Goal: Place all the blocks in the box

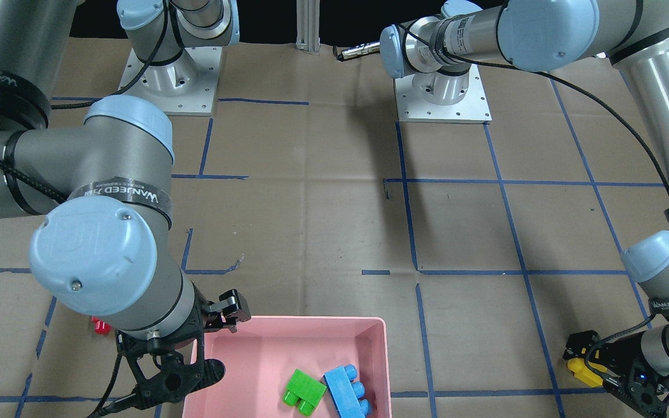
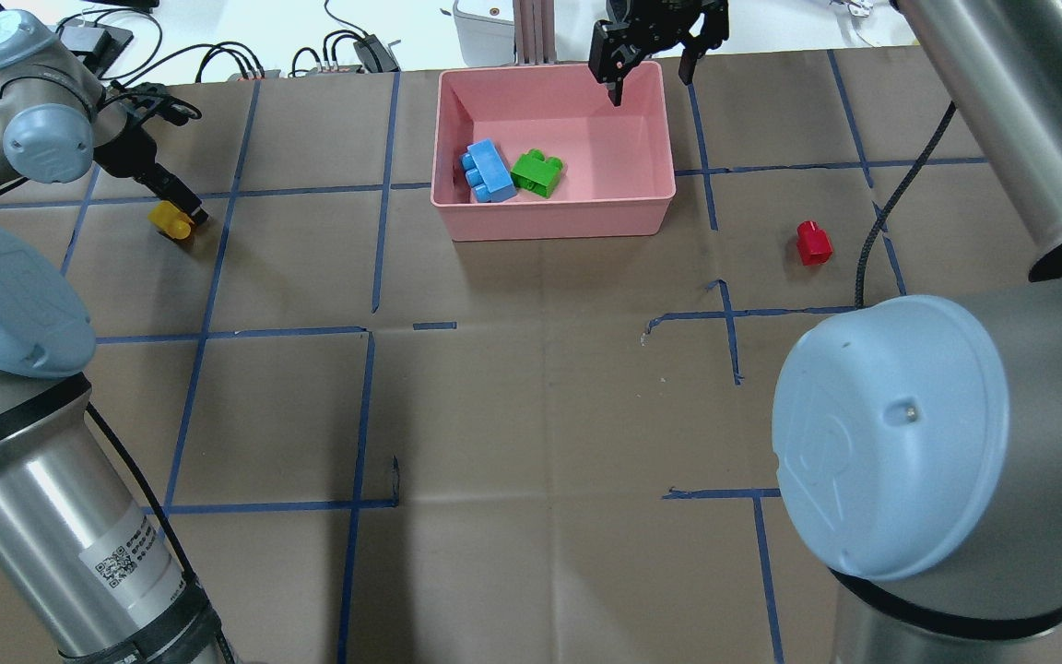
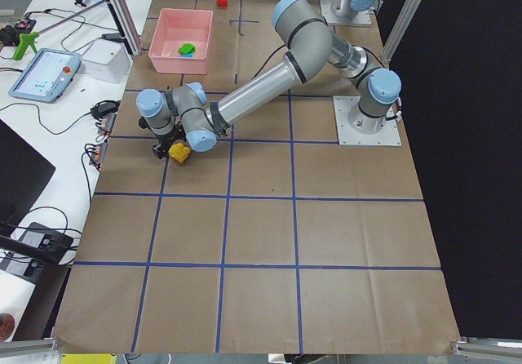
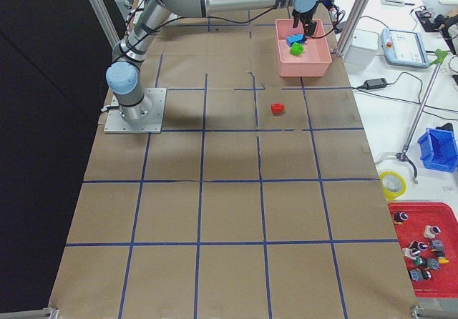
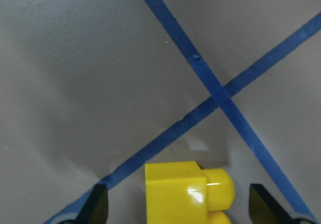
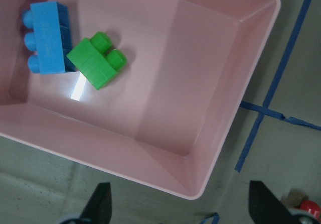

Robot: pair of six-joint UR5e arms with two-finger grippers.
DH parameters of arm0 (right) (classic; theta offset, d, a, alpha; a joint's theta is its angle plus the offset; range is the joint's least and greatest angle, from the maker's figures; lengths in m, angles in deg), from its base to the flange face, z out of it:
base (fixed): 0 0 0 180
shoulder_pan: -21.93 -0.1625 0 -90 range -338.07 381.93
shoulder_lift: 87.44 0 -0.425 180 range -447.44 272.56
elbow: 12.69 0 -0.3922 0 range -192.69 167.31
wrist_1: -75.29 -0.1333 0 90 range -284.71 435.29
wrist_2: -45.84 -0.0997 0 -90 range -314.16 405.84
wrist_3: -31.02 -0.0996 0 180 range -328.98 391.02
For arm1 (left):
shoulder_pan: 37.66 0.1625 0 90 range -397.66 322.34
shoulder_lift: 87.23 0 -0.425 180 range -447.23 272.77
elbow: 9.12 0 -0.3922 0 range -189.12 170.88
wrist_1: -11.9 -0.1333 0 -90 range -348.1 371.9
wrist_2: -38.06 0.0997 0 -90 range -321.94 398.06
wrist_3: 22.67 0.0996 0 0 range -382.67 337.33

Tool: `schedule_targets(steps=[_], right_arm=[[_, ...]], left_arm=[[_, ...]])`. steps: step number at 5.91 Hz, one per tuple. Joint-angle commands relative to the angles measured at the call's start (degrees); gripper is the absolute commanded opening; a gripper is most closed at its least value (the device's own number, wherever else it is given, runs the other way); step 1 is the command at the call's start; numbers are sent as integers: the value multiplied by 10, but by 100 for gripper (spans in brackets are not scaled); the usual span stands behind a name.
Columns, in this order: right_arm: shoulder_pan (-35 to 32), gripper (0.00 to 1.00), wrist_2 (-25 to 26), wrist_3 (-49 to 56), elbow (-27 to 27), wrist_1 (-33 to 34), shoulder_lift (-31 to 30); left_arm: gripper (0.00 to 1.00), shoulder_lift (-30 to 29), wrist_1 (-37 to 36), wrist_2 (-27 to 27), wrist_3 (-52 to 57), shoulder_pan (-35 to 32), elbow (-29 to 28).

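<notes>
Blocks: four small studded plastic toy bricks, two in the box and two out on the counter.
Blue brick (image 2: 488,171): the longest, with three studs, lying in the left part of the box in the overhead view.
Green brick (image 2: 536,172): just right of the blue one on the box floor, one corner against it.
Red brick (image 2: 812,243): on the counter, right of the box and well apart from it, in the overhead view.
Yellow brick (image 2: 169,221): on the counter at the upper left of the overhead view, beside a crossing of tape lines.
Box (image 2: 554,221): shallow pink rectangular plastic tray with rounded corners, at the top centre of the overhead view.
Left fingers (image 5: 98,206): spread wide, down at the yellow brick, one on each side of it with a gap showing on both sides.
Right fingers (image 6: 103,204): spread wide and holding nothing, above the box's upper right corner in the overhead view.
Counter (image 2: 540,415): brown paper surface marked with a grid of blue tape.
</notes>
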Motion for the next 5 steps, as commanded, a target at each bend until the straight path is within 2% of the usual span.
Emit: schedule_targets(steps=[1,2,3,5], right_arm=[[46,98,-1,3,-192,168,-109],[85,98,-18,8,-259,236,-141],[114,98,-17,45,-305,294,-143],[165,99,-16,58,-402,327,-142]], left_arm=[[99,2,-11,0,2,4,25],[98,4,-12,0,1,4,24],[94,12,-16,1,1,4,22],[84,14,-16,1,1,4,24]])
